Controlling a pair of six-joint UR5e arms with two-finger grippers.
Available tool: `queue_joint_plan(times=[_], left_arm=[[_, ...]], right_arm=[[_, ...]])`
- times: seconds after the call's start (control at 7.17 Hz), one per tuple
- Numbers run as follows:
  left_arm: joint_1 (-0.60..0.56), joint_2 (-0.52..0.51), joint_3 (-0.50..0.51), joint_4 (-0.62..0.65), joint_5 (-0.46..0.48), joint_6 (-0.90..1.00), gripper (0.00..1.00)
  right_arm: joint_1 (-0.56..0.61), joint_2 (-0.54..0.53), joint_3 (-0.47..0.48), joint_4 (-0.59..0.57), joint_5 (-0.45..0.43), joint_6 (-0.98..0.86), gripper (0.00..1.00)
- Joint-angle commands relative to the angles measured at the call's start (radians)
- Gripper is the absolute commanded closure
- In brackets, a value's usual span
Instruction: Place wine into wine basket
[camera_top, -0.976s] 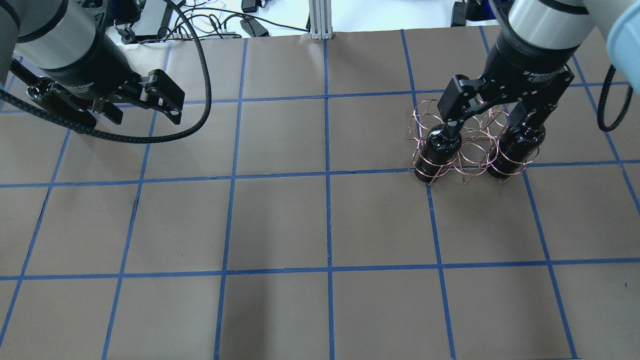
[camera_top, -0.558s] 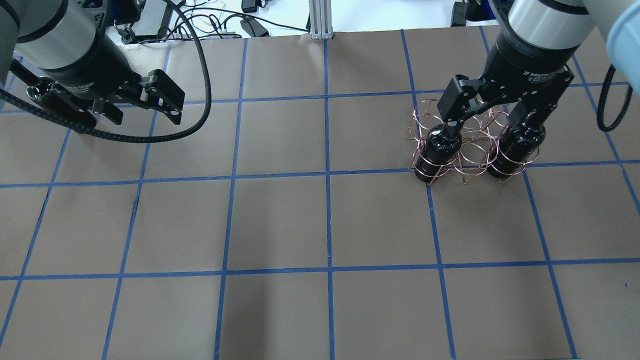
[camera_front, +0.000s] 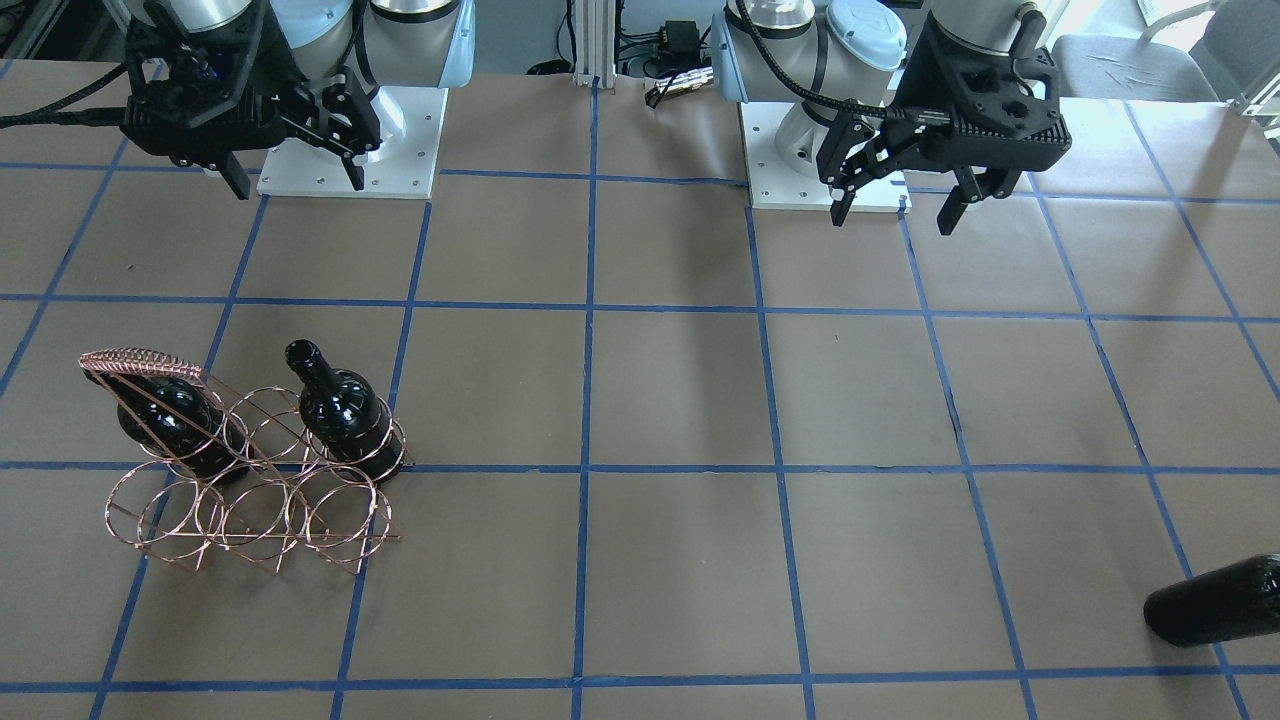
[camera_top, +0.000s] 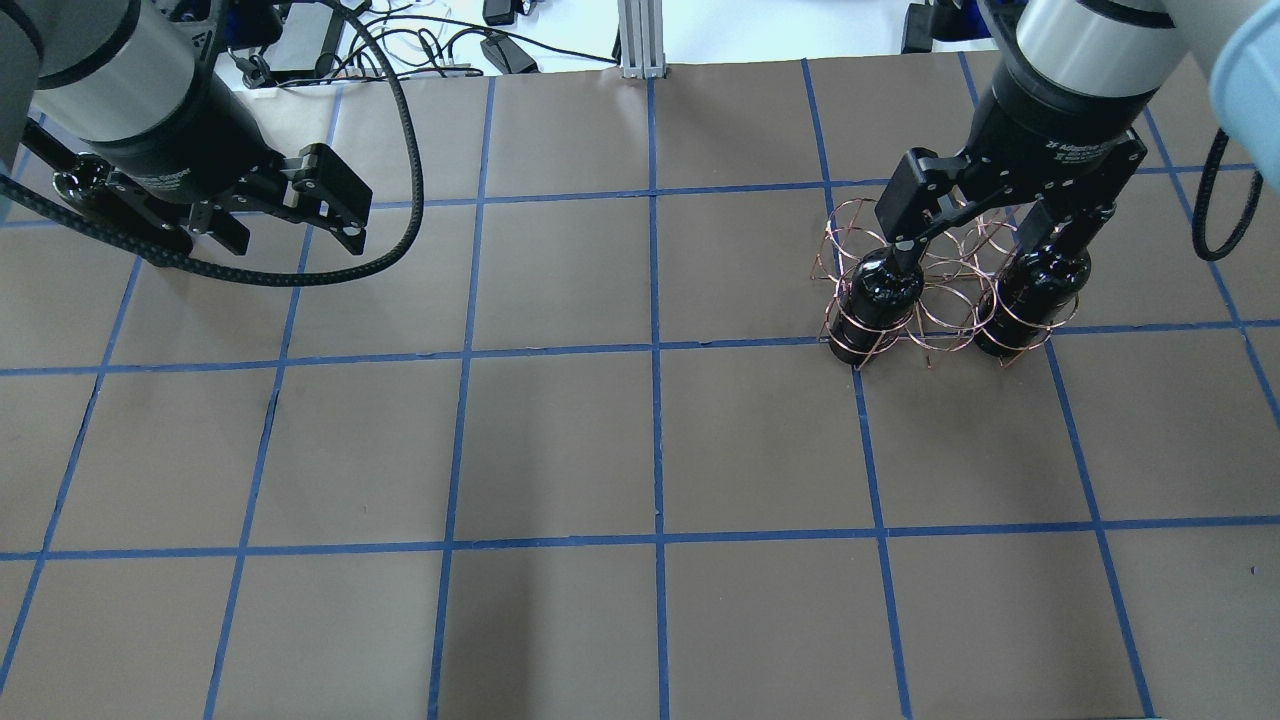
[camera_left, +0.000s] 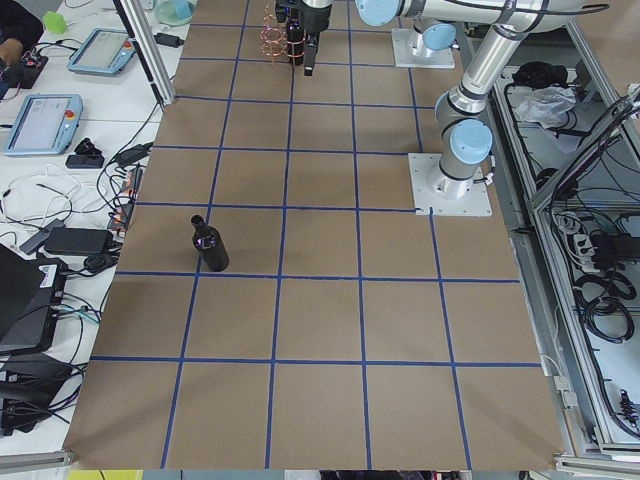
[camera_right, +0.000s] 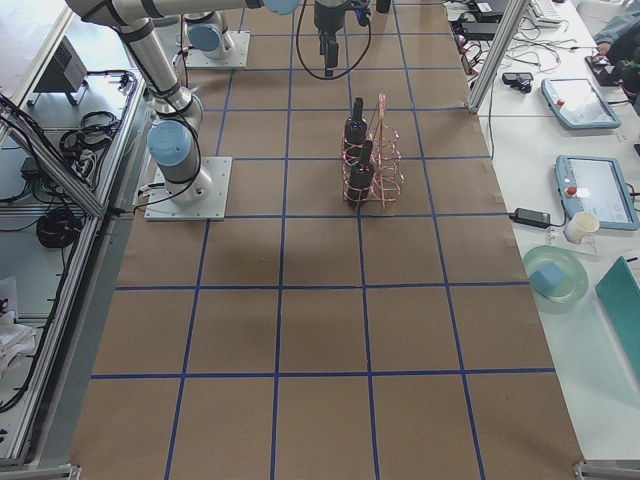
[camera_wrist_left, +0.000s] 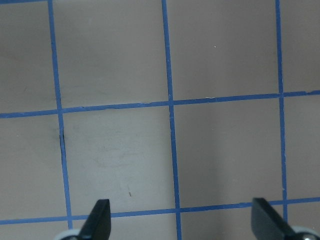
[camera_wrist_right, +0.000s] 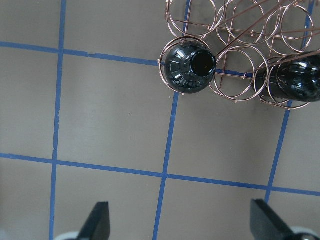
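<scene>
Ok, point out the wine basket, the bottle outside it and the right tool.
wine basket (camera_front: 145, 358), front-facing view, coil-wrapped handle.
loose wine bottle (camera_left: 211, 250), left side view, body.
right tool (camera_front: 298, 185), front-facing view, midway between fingertips.

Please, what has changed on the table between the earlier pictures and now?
Almost nothing. The left hand drifted a trace toward the robot; nothing was taken or let go. It and the right hand stay open, and the two bottles still stand in the wine basket.
</scene>
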Motion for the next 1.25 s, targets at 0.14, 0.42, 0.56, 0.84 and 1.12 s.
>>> queue_joint_plan(times=[0.14, 0.42, 0.56, 0.84, 1.12], left_arm=[[0.007, 0.0, 0.001, 0.001, 0.002, 0.006, 0.0], [0.01, -0.002, 0.001, 0.012, 0.001, 0.006, 0.0], [0.026, -0.011, 0.002, 0.012, 0.004, 0.023, 0.0], [0.15, -0.043, 0.034, 0.012, -0.014, 0.139, 0.0], [0.267, -0.094, 0.1, 0.011, -0.01, 0.326, 0.0]], right_arm=[[0.002, 0.012, 0.0, -0.01, 0.009, -0.003, 0.0], [0.002, 0.022, -0.002, -0.013, 0.009, 0.008, 0.0], [-0.001, 0.013, -0.003, -0.019, -0.004, 0.0, 0.0], [0.0, 0.011, -0.008, -0.022, 0.003, 0.028, 0.0], [0.002, 0.011, -0.009, -0.086, 0.0, 0.04, 0.0]])
